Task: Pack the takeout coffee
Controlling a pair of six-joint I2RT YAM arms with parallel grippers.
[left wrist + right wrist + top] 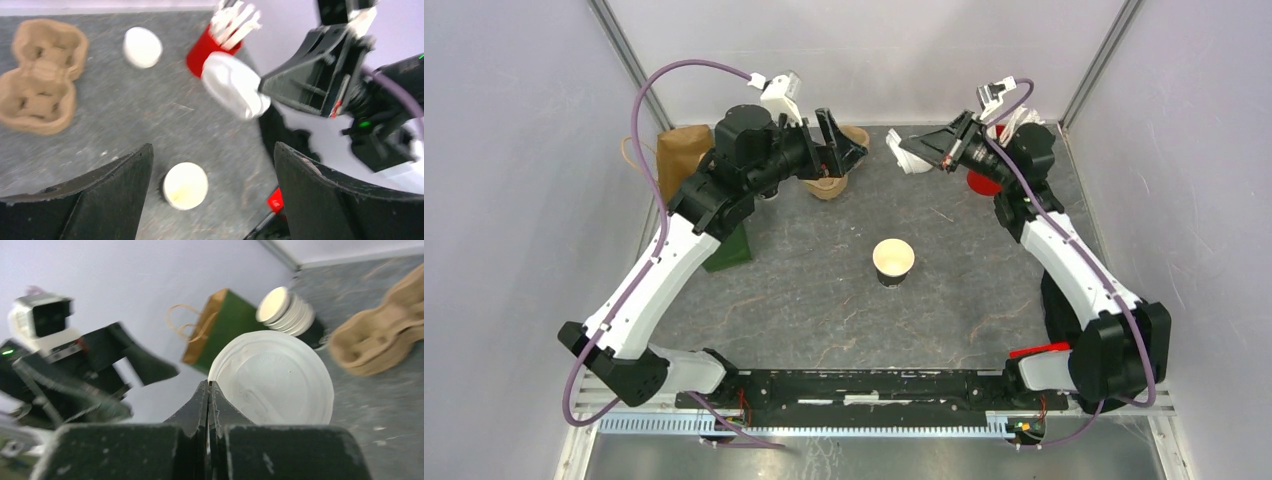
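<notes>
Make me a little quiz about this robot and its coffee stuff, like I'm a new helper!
1. True or false: the dark paper cup standing alone has a lid on it.
2. What is the right gripper pinching? A) a red cup B) a white round plastic lid C) a green bag
3. Fill in: the left gripper is ___ (open or shut).

Key: 1 false; 2 B; 3 open.
</notes>
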